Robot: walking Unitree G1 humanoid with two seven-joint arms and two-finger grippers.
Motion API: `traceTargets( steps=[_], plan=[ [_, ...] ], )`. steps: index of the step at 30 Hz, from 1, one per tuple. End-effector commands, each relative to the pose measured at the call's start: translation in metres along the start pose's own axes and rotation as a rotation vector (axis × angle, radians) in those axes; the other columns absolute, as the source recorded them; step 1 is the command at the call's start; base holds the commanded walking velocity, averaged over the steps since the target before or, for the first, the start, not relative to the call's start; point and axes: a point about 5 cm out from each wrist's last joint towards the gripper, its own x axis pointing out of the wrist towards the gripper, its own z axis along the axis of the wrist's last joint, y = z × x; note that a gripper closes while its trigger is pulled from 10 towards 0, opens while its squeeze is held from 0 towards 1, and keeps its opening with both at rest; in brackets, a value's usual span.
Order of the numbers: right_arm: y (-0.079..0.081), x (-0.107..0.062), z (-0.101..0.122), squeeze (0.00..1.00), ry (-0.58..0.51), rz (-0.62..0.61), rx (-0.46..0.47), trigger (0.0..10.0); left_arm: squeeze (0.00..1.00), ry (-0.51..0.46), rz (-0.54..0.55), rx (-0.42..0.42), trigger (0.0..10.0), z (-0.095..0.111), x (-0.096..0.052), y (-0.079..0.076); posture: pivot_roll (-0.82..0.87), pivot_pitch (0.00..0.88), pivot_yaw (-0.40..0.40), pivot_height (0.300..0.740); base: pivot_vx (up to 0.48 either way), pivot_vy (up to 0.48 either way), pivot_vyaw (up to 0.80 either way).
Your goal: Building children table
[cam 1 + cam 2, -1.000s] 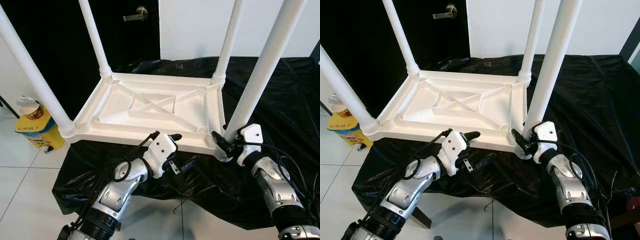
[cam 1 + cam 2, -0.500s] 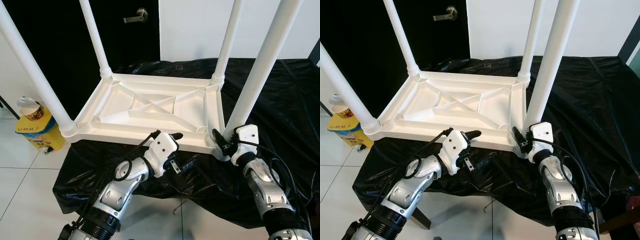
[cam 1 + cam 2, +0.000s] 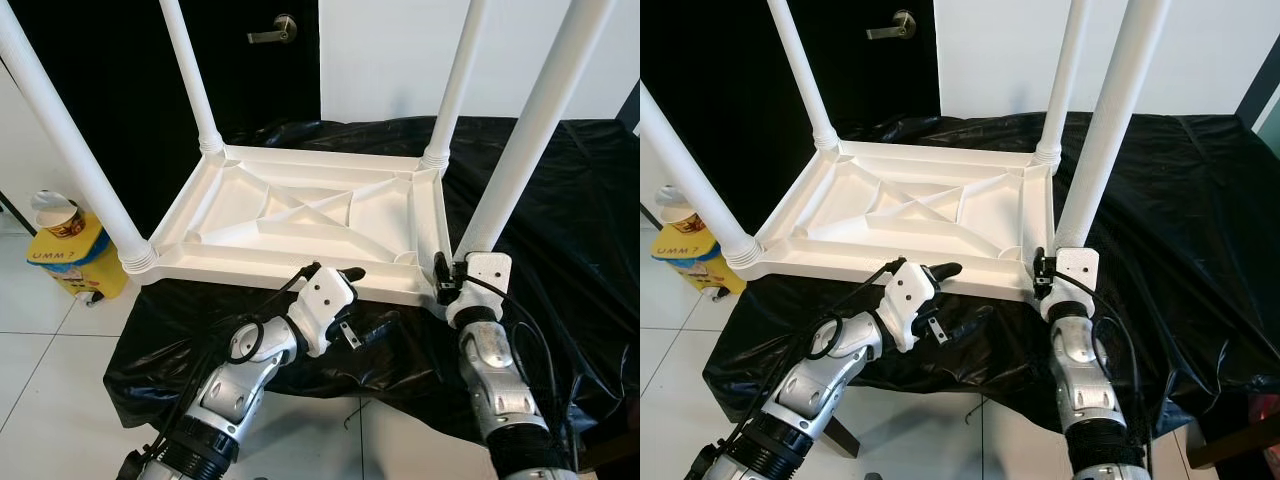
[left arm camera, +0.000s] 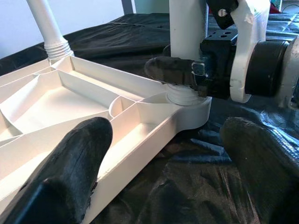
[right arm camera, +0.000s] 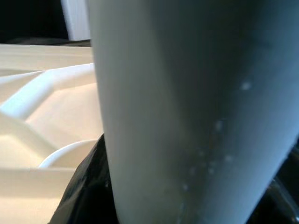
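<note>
A white plastic children's table [image 3: 262, 271] lies upside down on a black-draped surface, its legs pointing up. My right gripper [image 3: 449, 284] is shut on the base of the near-right leg [image 3: 520, 140], where the leg meets the corner socket. In the left wrist view one black finger [image 4: 174, 71] lies across that leg [image 4: 187, 28]. In the right wrist view the leg [image 5: 187, 112] is pressed close to the lens. My left gripper [image 3: 368, 298] is open at the table's front edge, one finger above the rim and one below, holding nothing.
The black cloth [image 3: 585, 200] hangs over the front edge of the surface. A yellow container [image 3: 72, 258] with a cup on top stands on the tiled floor at the left. A dark door with a lever handle [image 3: 272, 30] and a white wall are behind.
My right forearm has swung in to the left and now stands more upright under the near-right leg, with the gripper still at the leg's base. The left arm has stayed put.
</note>
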Motion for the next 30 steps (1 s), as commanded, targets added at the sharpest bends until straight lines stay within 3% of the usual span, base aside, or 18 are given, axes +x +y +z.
traceTargets(
  steps=[1, 3, 21, 22, 30],
  plan=[
    [0.004, -0.009, -0.019, 0.00, 0.098, -0.013, 0.001, 10.0, 0.00, 0.015, 0.010, 0.005, 10.0, -0.002, -0.002, 0.000, 0.04, 0.004, 0.005, 0.740, 0.000, 0.000, 0.00],
    [0.015, -0.012, -0.012, 0.00, 0.062, 0.033, 0.026, 10.0, 0.00, 0.015, 0.009, 0.004, 10.0, -0.002, -0.003, -0.001, 0.04, 0.004, 0.004, 0.740, 0.000, 0.000, 0.00],
    [0.014, -0.009, 0.002, 0.00, -0.017, 0.053, 0.027, 10.0, 0.00, 0.007, 0.022, 0.011, 10.0, -0.002, -0.002, -0.002, 0.04, 0.005, -0.006, 0.740, 0.000, 0.000, 0.00],
    [0.013, -0.009, 0.004, 1.00, -0.030, 0.073, 0.030, 10.0, 0.00, 0.006, 0.025, 0.012, 10.0, -0.002, -0.002, -0.001, 0.04, 0.006, -0.006, 0.740, 0.000, 0.000, 0.00],
    [-0.001, -0.015, 0.011, 1.00, -0.086, 0.190, 0.034, 10.0, 0.00, 0.009, 0.023, 0.013, 10.0, -0.003, -0.002, -0.003, 0.04, 0.010, -0.005, 0.740, 0.000, 0.000, 0.00]
  ],
)
